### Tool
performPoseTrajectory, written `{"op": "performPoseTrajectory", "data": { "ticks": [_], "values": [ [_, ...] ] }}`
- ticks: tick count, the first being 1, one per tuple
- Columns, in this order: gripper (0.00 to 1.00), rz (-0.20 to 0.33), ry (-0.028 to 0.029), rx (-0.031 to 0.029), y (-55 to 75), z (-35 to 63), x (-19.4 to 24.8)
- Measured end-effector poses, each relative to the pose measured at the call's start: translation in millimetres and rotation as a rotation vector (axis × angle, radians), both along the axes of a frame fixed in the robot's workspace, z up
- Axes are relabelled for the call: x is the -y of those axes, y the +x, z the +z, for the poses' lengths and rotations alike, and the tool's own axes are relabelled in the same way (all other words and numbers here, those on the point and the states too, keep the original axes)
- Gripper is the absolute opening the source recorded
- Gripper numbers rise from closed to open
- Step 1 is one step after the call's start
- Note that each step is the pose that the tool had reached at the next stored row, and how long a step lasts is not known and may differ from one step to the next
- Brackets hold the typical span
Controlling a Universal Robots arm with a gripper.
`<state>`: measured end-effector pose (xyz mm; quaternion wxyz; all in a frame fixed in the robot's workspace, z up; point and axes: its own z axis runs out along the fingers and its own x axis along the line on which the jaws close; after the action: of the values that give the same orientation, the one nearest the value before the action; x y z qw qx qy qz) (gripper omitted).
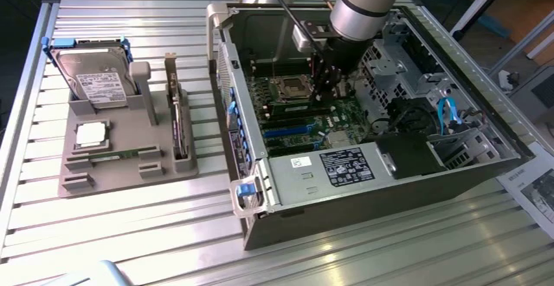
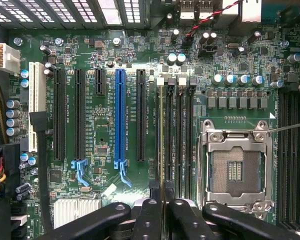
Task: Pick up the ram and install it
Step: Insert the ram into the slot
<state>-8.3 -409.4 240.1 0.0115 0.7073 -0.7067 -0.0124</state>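
Ribbed table (image 1: 113,227), lower left of the exterior frame: bare metal slats, smooth and shiny with glare. On it, a holder (image 1: 160,140) of matt grey plastic. Computer case (image 1: 303,192), centre: dull grey sheet metal with a glossy blue plastic latch (image 1: 246,194). Arm (image 1: 364,4), top: smooth silvery metal. Inside the case, the motherboard (image 2: 110,115) is glossy green, and its socket frame (image 2: 205,165) is bright polished metal. The gripper (image 2: 162,200) is matt black, its fingers closed on the thin edge of the ram (image 2: 162,135).

Arm (image 1: 368,4) entering from the top of the exterior view, silver-grey link steeply angled, black wrist below it. Tool (image 1: 325,91) pointing straight down. Two black fingers (image 2: 149,215) drawn close together, pinching the ram (image 2: 162,150) edge-on between them.
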Motion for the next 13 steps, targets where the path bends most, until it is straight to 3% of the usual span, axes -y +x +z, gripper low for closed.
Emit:
{"op": "performPoseTrajectory", "data": {
  "ticks": [13],
  "values": [
    [0.12, -0.014, 0.0000, -0.0001, 0.0, -2.1, 0.0]
  ]
}}
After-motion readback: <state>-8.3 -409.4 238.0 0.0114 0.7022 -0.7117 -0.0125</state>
